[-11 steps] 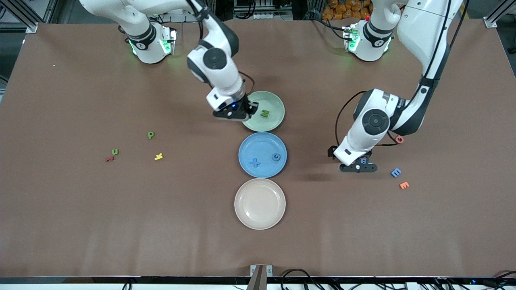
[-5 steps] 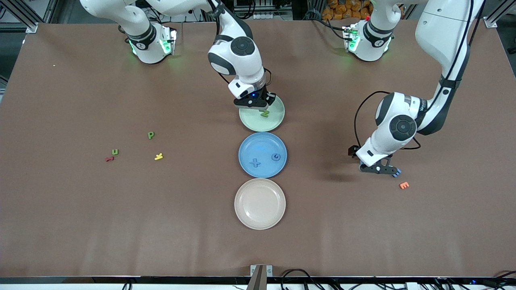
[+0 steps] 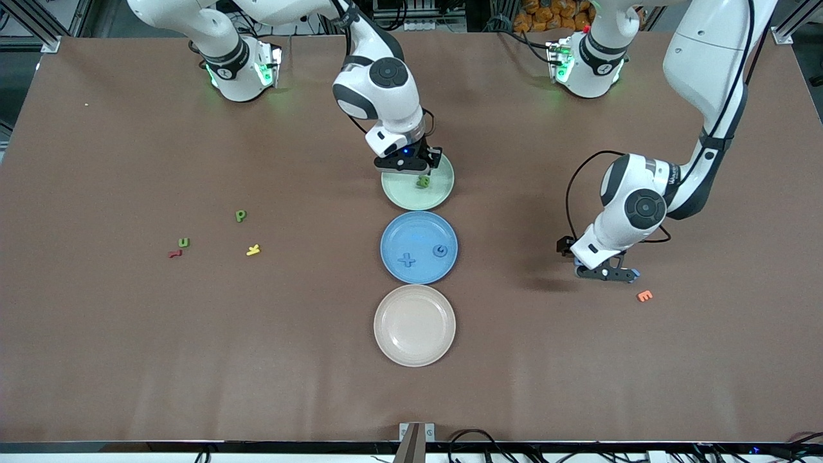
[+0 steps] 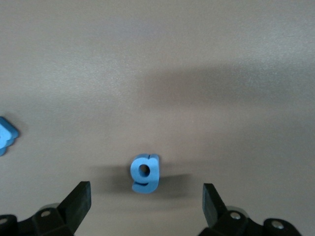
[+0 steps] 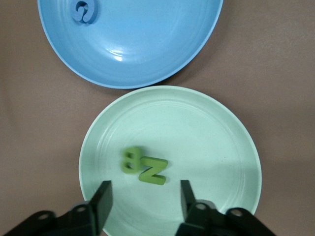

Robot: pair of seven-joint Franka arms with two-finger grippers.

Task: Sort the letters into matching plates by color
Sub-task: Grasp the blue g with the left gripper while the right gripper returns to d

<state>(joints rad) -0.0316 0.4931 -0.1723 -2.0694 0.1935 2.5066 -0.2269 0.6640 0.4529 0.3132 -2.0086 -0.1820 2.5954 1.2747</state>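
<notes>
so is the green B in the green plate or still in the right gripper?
In neither just now. The green B is dropping toward the green plate near the Z; the right gripper is open above them.

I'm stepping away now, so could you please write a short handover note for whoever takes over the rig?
Right pincer: open over the green plate, green Z lying in it, green B just dropping in.
Left pincer: open over the blue g on the table, blue E beside it.
Done: blue X and G in the blue plate.
Left: blue g and E; green P and U toward the right arm's end.
</notes>
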